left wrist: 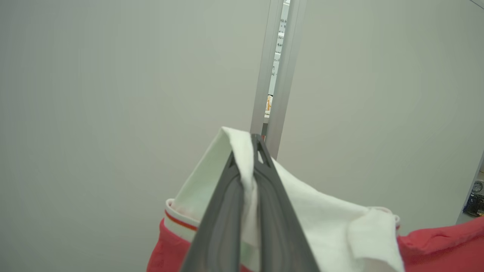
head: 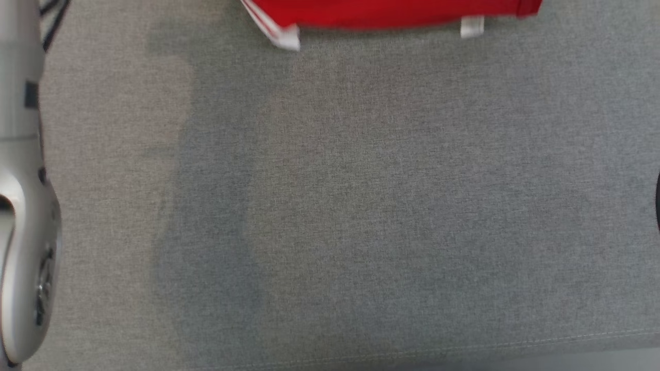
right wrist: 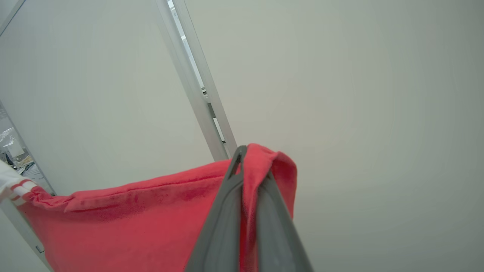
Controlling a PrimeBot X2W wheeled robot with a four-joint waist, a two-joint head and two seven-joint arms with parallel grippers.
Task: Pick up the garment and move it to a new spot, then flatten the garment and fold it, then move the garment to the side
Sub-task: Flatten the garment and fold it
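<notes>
While aloft, garment (head: pixel 392 13) edges in left hand (left wrist: pixel 247 151), right hand (right wrist: pixel 250 162); wide upholstery (head: pixel 361 206) below

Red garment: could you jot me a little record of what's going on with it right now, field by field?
garment: red with white trim
left gripper: shut on the garment's white part
right gripper: shut on a red edge
state: held up, spread between both grippers
underneath: grey fabric surface
task step: not yet flattened or folded
</notes>
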